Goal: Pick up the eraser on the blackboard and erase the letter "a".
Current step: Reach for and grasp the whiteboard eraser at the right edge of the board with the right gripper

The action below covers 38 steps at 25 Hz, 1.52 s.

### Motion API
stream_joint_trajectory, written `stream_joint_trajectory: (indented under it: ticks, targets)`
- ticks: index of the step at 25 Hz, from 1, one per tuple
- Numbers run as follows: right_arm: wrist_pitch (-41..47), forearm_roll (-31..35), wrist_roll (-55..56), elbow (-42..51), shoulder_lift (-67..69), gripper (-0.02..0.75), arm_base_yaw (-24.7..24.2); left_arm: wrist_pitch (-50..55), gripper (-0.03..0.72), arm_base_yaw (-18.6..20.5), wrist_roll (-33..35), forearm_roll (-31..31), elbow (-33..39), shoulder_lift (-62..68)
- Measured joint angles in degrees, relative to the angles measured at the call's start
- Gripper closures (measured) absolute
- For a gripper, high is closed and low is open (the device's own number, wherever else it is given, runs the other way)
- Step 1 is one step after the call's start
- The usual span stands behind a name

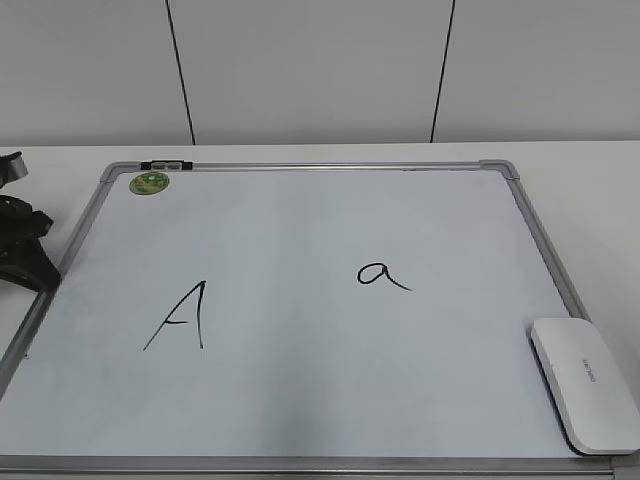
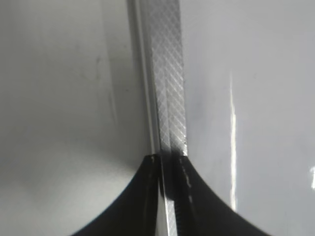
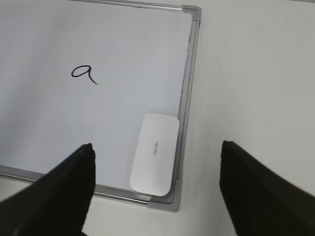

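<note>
The blackboard (image 1: 330,166) is a white board in a silver frame, lying flat on the table. The letter "a" (image 1: 380,274) is written right of the board's middle and also shows in the right wrist view (image 3: 83,73). The white eraser (image 1: 585,383) lies on the board's near right corner. My right gripper (image 3: 156,146) is open and hovers well above the eraser (image 3: 153,164), one finger on each side of it; it is out of the exterior view. My left gripper (image 1: 25,255) sits at the board's left edge, its jaws (image 2: 170,160) closed on the frame (image 2: 170,73).
A larger capital "A" (image 1: 183,318) is written on the left half of the board. A round green sticker (image 1: 150,182) and a small dark clip (image 1: 165,163) sit at the far left corner. White table surrounds the board, with a white wall behind.
</note>
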Motion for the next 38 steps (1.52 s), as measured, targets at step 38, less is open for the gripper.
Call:
stream_joint_trajectory:
  ticks: [38]
  targets:
    - [-10.57, -9.88, 19.12, -2.77, 60.49, 0.108, 10.42, 0.1, 0.641, 0.0, -0.07, 0.0, 0.0, 0.0]
